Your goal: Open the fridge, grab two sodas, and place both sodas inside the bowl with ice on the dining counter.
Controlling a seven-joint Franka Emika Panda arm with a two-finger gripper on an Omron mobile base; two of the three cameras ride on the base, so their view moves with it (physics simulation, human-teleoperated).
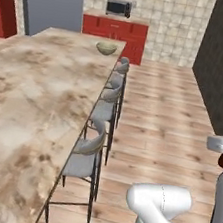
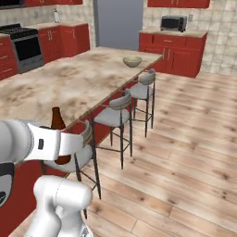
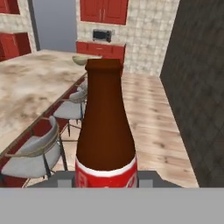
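Soda bottle [image 3: 106, 131], dark brown with a red label, apparently sits clamped upright in the gripper [image 3: 106, 183] beside the dining counter [image 1: 29, 101]; the bowl [image 1: 106, 48] rests at the counter's far end.

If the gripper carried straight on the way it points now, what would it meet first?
Probably the row of grey stools beside the dining counter, just left of the brown soda bottle it holds. Depth is unclear; slightly to the right, only open wooden floor lies ahead.
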